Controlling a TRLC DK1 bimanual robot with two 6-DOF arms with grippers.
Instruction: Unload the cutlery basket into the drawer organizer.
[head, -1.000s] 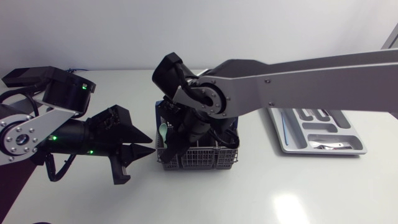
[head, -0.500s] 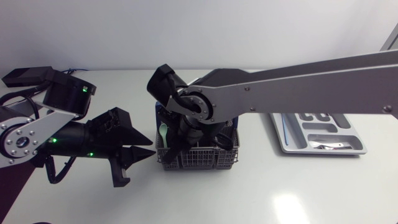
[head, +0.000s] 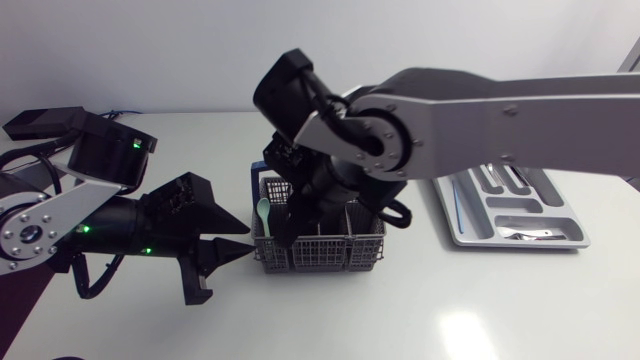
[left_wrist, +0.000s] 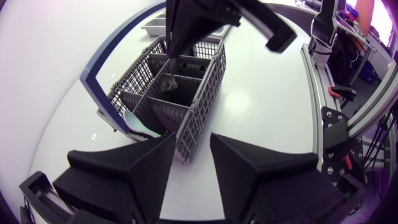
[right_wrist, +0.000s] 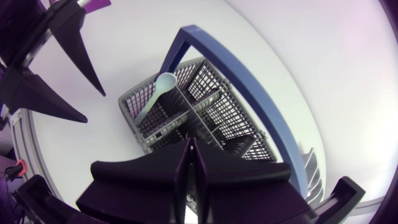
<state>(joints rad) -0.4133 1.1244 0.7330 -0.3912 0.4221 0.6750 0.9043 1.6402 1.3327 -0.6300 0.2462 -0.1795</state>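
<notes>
Basket (head: 318, 250) on desk, frame centre. R pincer (left_wrist: 171, 55) pressed together on metal utensil (left_wrist: 168, 79) hanging into a compartment, judged mid-lift. L pincer (head: 247, 238) spread just left of basket, prob. waiting. Organizer (head: 447, 215) centre-right. Pale spoon (head: 262, 212) in basket.

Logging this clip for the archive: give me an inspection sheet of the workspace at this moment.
Surface: white table.
Job's things: grey cutlery basket at centre, a pale green spoon in an end compartment; drawer organizer on the right arm's side, holding some cutlery.
Clutter: nothing seen.
Grippers: left gripper open, just short of the basket's corner; right gripper above the basket, apparently shut on a thin metal utensil.
Cables: black cable looping under the left arm.
Surroundings: white wall, metal frame and another desk beyond the table.
</notes>
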